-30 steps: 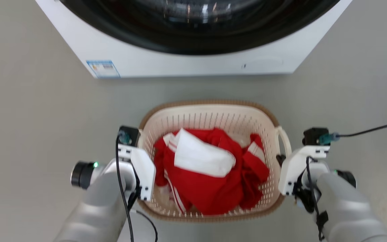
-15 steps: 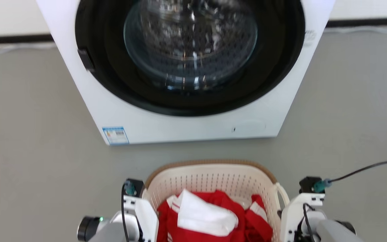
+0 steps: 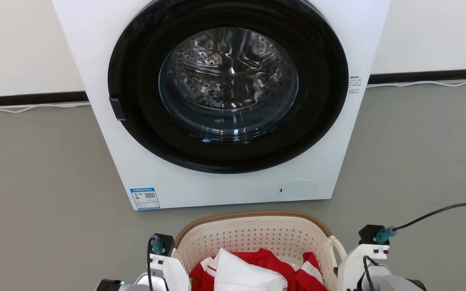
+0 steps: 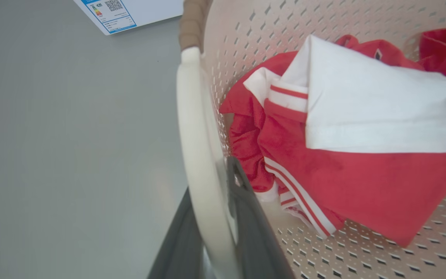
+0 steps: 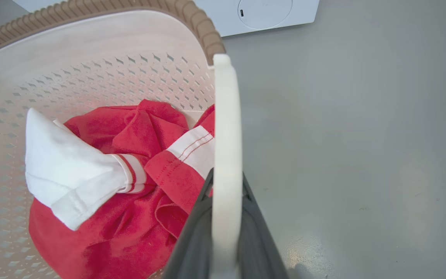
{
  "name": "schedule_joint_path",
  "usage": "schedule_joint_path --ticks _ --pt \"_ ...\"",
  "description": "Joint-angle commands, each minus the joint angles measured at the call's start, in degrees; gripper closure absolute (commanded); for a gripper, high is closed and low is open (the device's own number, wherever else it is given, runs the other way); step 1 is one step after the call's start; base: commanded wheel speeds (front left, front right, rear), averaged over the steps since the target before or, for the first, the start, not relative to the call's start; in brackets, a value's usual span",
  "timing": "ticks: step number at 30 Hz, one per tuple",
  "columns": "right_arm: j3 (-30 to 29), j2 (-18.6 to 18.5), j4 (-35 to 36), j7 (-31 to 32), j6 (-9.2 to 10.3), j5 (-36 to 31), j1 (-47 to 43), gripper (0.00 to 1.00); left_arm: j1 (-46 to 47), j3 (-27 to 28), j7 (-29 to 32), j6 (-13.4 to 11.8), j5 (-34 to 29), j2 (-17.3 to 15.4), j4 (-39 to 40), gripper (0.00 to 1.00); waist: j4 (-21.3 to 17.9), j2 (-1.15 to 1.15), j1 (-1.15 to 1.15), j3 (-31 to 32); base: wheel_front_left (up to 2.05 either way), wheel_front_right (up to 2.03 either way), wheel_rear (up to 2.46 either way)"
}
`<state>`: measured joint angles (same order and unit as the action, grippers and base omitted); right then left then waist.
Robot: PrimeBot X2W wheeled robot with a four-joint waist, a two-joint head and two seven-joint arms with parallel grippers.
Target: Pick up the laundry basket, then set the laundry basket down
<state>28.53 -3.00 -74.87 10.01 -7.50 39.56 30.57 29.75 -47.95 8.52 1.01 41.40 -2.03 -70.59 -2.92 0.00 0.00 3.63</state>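
The head view's bottom edge is cutting off the near half of the laundry basket (image 3: pixel 257 238), and its underside is lying out of sight, so whether it is touching the grey floor (image 3: pixel 34 182) cannot be told. It is sitting just in front of the white washer (image 3: pixel 217 190). The left tool (image 4: pixel 217 201) is pinching the smooth cream left loop handle (image 4: pixel 192 128) between its dark fingers, and the right tool (image 5: pixel 227 190) is pinching the right loop handle (image 5: pixel 227 116) likewise. Crumpled red-and-white clothing (image 5: pixel 130 193) is lying inside the perforated walls, under the brown woven-look rim (image 3: pixel 253 214). Bare floor is spreading out on both sides.
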Motion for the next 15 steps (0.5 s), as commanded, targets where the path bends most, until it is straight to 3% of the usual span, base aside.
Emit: schedule_joint_path --ticks 1,15 --pt "1.84 0.13 1.0 -0.49 0.01 1.01 0.38 1.0 1.06 0.58 -0.49 0.24 0.31 -0.85 1.16 1.0 -0.05 0.0 0.0 0.59 0.0 0.0 0.0" --pt "4.41 0.13 0.93 -1.02 0.01 3.03 0.8 1.0 1.25 -1.24 -0.65 -0.17 2.8 -0.85 1.56 1.0 -0.5 0.0 0.0 1.36 0.0 0.0 0.0"
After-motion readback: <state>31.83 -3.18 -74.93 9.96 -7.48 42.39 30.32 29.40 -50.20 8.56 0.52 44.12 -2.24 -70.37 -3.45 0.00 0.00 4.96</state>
